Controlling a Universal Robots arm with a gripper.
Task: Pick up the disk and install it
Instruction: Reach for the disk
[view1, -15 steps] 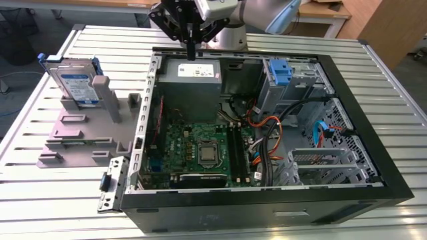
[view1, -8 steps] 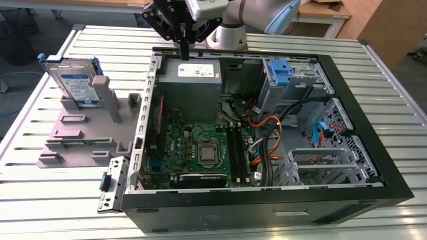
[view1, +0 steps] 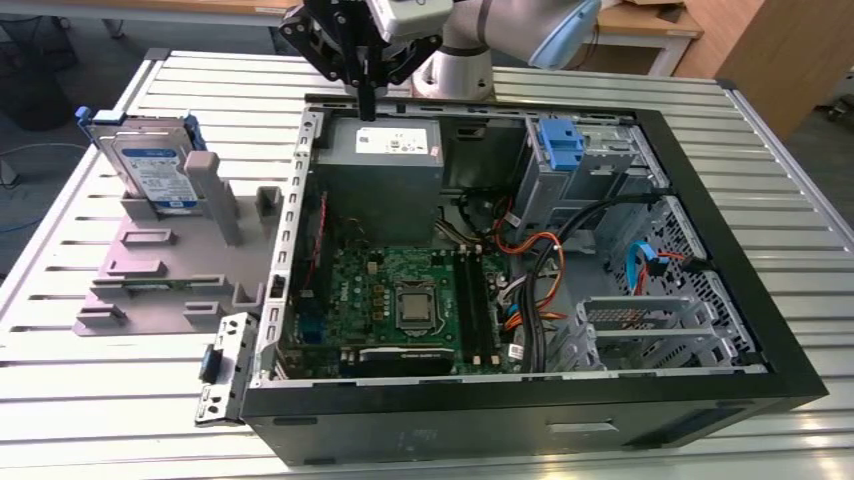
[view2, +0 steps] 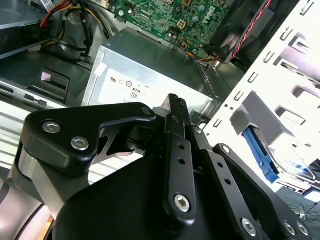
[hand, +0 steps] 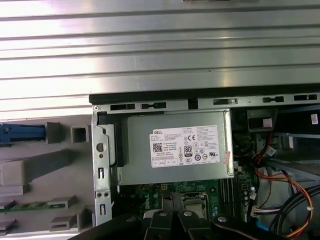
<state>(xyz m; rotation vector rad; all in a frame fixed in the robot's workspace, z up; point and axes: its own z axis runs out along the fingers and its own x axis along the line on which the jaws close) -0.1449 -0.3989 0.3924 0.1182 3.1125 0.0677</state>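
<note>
Exterior view, pincer: my gripper (view1: 364, 108) hangs at 12 o'clock of the scene, fingers pointing straight down.
Pincer state: the fingers (view2: 176, 112) are drawn together into one narrow black tip, with nothing between them.
Directly below: the tip is just above the grey power supply box (view1: 380, 150), at its 12 o'clock edge. I cannot tell whether it touches. Both wrist views show that box's white sticker (hand: 191, 146).
Case: the open black computer case (view1: 747, 330) lies flat, with the power supply in its 11 o'clock corner.
Inside the case: the green motherboard (view1: 400, 300) lies at 6 o'clock of the power supply. Orange cables (view1: 547, 270) run at 3 o'clock of the board. A bare blue latch piece (view1: 563, 145) sits in the bay at 1 o'clock, and a perforated metal cage (view1: 641, 325) at 4 o'clock.
Disk: the disk (view1: 150, 170) is outside the case, at about 8 o'clock from my pincer and well apart from it. It stands upright on edge in its blue bracket, label facing the exterior camera. Its blue edge (hand: 22, 133) also shows in the first wrist view.
Fixture: the disk is slotted into the 12 o'clock end of a grey fixture (view1: 160, 270) just beside the case's 9 o'clock wall.
Table: a slatted metal table (view1: 107, 400) carries the case and the fixture.
</note>
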